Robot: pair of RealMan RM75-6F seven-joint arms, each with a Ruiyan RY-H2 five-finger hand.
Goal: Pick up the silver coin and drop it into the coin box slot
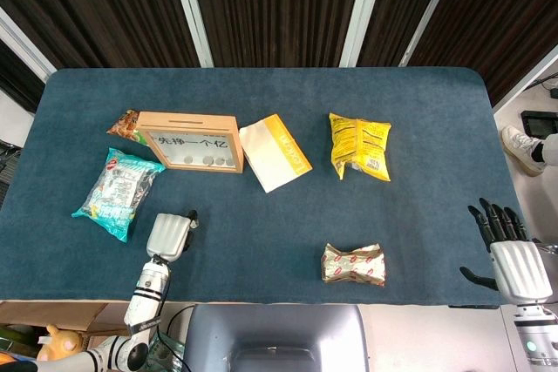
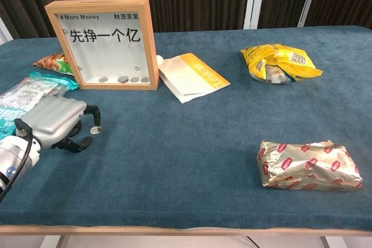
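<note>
Our left hand [image 2: 55, 121] curls its fingers [image 2: 93, 114] over the silver coin [image 2: 96, 130], which lies flat on the table [image 2: 192, 143] at the fingertips (grasp not confirmed). Our right hand [image 1: 514, 259] hangs spread, far away. The coin box [image 2: 106, 43] stands just beyond the coin.

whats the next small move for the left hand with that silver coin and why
Probably close the fingertips of the left hand on the small silver coin. In the chest view the coin lies flat on the blue cloth table, right at the curled fingers, and whether they already touch it is unclear. The wooden-framed coin box stands behind, its top slot waiting.
</note>
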